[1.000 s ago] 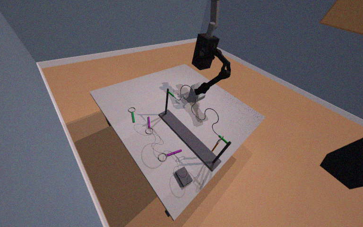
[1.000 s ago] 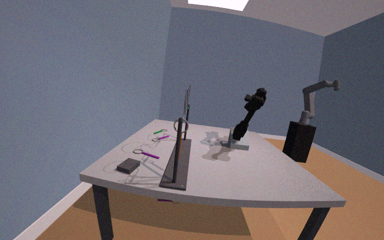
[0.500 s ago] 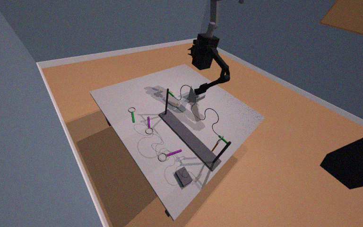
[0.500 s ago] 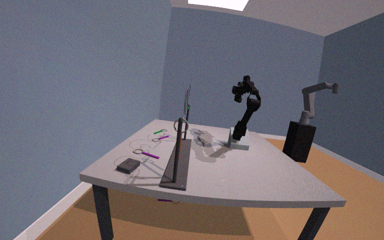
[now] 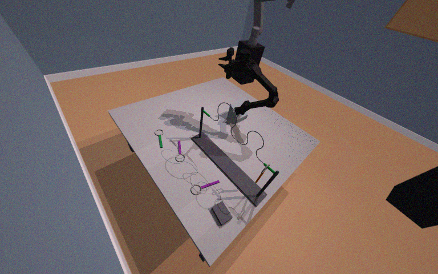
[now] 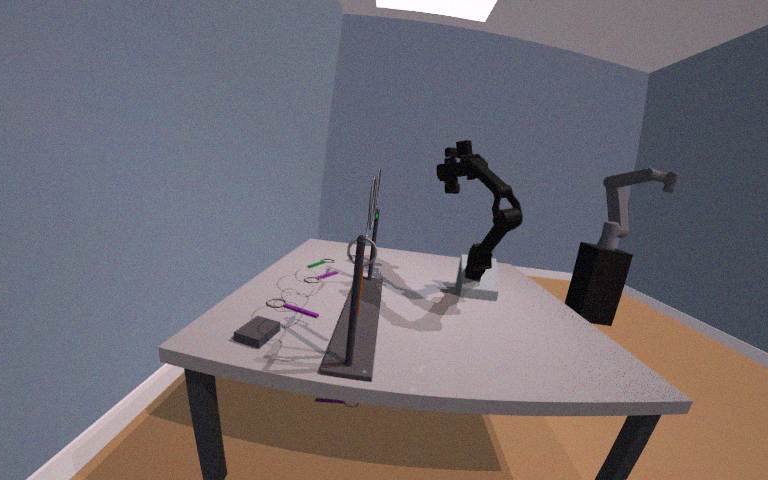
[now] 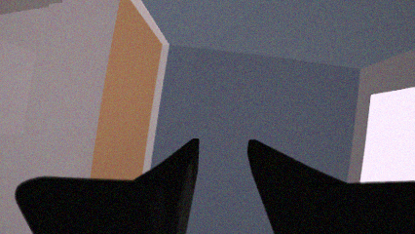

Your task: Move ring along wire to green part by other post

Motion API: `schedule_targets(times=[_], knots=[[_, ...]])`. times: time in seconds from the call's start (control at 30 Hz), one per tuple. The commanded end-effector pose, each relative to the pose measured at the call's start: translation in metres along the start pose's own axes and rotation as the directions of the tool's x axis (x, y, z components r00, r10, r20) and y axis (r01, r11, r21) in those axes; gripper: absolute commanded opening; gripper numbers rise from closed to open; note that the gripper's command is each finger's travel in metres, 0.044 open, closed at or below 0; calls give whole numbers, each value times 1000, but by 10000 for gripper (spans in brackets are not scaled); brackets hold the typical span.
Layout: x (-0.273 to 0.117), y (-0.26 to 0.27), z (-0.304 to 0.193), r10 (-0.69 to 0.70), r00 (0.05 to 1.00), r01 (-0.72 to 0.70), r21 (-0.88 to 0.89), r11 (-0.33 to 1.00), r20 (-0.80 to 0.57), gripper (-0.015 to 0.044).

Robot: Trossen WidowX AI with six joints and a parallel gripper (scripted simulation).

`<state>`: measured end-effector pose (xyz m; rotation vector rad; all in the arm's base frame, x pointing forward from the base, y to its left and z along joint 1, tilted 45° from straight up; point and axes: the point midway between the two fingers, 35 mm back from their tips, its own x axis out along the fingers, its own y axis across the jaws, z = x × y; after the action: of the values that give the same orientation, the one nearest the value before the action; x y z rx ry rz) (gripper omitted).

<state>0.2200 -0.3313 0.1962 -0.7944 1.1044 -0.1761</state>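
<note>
Ring (image 5: 266,167) (image 6: 348,249) and tool (image 5: 219,61) (image 6: 443,171) (image 7: 223,145) are well apart: the ring hangs at one end of the wire (image 5: 263,142), while the tool is raised high toward the opposite end of the stand, on the arm's side of it in the exterior view. The tool's fingers stand partly open, with a gap of wall showing between their tips in the wrist view, and nothing is held. That wrist view shows neither the ring nor its handle. The ring is a thin, pale grey hoop around the green part (image 5: 272,169) next to the near post (image 5: 267,185) (image 6: 355,303), and its orange handle (image 5: 259,177) (image 6: 361,279) points down, lifted off the bench (image 5: 282,135) (image 6: 495,356). From the exterior camera the hoop looks nearly round, its middle crossed by the top of the near post, which also hides part of the handle; from the top camera it looks like a narrow oval. Whether the ring touches the near post cannot be told. At the other end, next to the far post (image 5: 201,122) (image 6: 373,249), the second green part (image 5: 206,113) carries no ring. Loose on the bench, beside the stand, lie a ring with a green handle (image 5: 160,140) (image 6: 317,264) and two with purple handles.
</note>
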Motion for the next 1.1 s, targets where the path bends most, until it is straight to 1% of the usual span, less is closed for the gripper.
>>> schedule_targets(times=[0.0,0.27,0.57,0.8,1.07], knots=[[-12,-7,43,-62,996,66,-71,995,64,160],[-47,-8,128,-163,961,205,-180,962,225,160],[-87,18,211,-194,893,307,-234,923,407,160],[-128,47,266,-196,811,378,-239,894,550,160],[-186,85,314,-176,689,438,-211,874,703,160]])
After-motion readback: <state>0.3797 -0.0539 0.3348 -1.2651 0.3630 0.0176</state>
